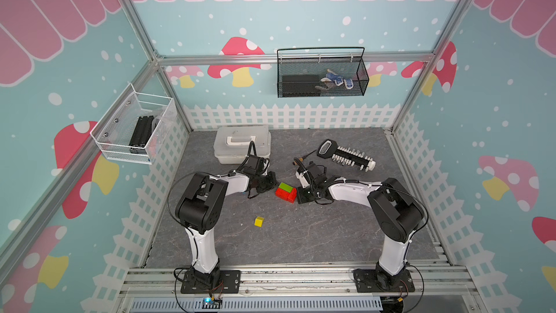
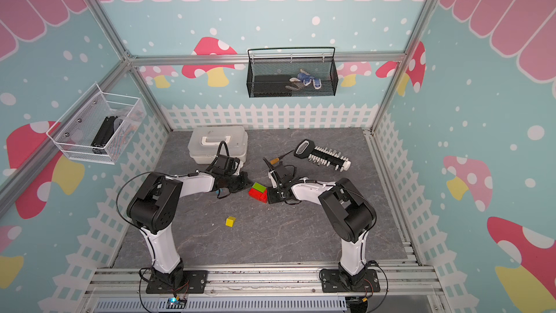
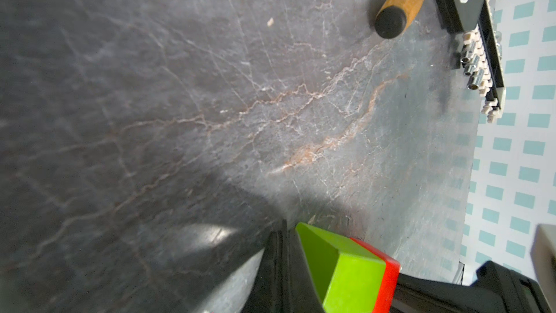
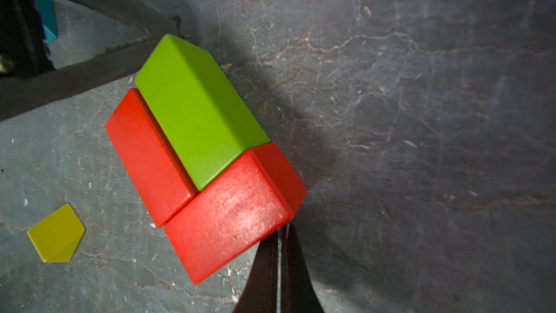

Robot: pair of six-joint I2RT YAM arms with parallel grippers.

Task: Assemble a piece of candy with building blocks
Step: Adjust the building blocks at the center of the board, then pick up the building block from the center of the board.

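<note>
Squaring, top views: left gripper [image 1: 272, 182] at the candy body's [image 1: 285, 192] 9 o'clock, right gripper [image 1: 301, 197] at 3; both clamped shut and empty, since I'm using them as pushers. Yellow block [image 1: 259, 221] lies loose at 7 o'clock.
Left wrist: finger edge against green bar [image 3: 352, 269].
Right wrist: tip touches crosswise red bar [image 4: 231, 215]; blue block [image 4: 49, 19] beyond the left finger.

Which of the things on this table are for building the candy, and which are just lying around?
For the job: green bar, red bar, second red bar, yellow piece, blue piece.
Just lying about: white lidded box, bit rack, orange-handled screwdriver.
</note>
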